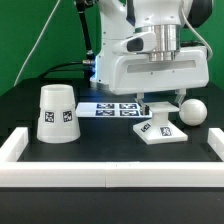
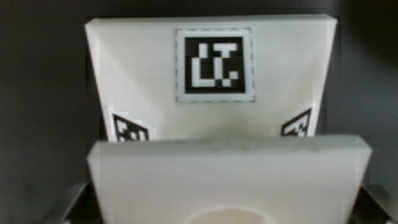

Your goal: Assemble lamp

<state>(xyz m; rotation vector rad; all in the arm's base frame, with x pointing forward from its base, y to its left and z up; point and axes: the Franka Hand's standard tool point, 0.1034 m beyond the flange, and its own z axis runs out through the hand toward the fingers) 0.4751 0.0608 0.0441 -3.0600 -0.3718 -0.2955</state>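
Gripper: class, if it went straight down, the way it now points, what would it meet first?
Probably the black table top, which lies just beneath the gripper; the gap between them is unclear.

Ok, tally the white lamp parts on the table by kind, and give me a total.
Shade: 1
Base: 1
Bulb: 1
Total: 3

shade (image 1: 57, 113) 1 | base (image 1: 163, 131) 1 | bulb (image 1: 192, 111) 1 | marker board (image 1: 113, 108) 1
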